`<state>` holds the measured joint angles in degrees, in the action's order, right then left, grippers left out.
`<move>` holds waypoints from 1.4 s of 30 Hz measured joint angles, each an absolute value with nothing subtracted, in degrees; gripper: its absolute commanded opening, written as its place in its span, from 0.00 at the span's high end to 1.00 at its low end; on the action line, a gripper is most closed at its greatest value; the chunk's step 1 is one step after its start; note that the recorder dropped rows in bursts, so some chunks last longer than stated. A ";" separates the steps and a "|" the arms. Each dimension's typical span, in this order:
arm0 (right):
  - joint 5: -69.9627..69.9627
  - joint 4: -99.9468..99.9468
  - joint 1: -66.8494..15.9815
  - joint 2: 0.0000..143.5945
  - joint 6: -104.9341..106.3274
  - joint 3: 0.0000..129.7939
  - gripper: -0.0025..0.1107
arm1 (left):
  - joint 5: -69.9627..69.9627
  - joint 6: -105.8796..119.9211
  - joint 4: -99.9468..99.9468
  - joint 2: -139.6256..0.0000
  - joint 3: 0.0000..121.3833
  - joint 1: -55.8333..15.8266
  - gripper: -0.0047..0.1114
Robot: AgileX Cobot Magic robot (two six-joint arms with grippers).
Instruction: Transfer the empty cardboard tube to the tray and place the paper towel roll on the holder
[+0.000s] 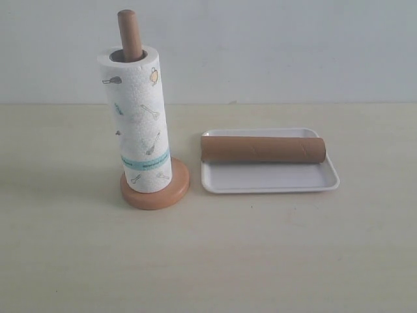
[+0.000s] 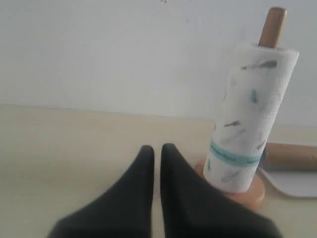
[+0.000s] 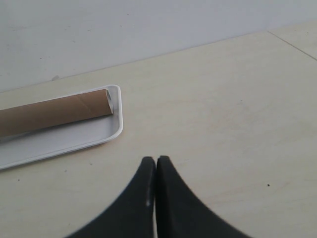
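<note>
Pale tabletop [image 1: 260,261] under a plain white wall, and the job looks finished, folks. Out ahead of the left gripper [image 2: 157,154], near but not touching, the paper towel roll [image 1: 138,124] stands upright, threaded over the holder [image 1: 174,190]. The pole's rounded top pokes out of the core and the roll's foot rests on the disc base. That gripper's fingers sit nearly pressed together, just a thin slit between them, nothing in them. Over to the right gripper [image 3: 156,164]: tips touching, empty too. Ahead of it and apart from it, the empty cardboard tube [image 1: 262,149] lies on its side across the tray [image 1: 273,182], along the rim farther from that gripper, its ends reaching about to the tray's sides. By my read, both halves are done; nothing is left except perhaps parking the arms.
</note>
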<state>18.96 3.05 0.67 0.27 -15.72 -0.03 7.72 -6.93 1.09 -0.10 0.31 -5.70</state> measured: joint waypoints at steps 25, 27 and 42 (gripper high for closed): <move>18.96 3.05 0.67 0.27 -15.72 -0.03 0.98 | 20.38 -4.40 0.00 -0.10 0.22 -2.05 0.92; 18.96 3.05 0.67 0.27 -15.72 -0.03 0.98 | 20.38 -4.40 0.00 -0.10 0.22 -1.92 0.92; 18.96 3.05 0.67 0.27 -15.72 -0.03 0.98 | 20.50 -4.40 0.00 -0.10 0.22 -1.92 0.92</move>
<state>18.96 3.05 0.67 0.27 -15.72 -0.03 20.50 -4.40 0.00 -0.10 0.22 -1.92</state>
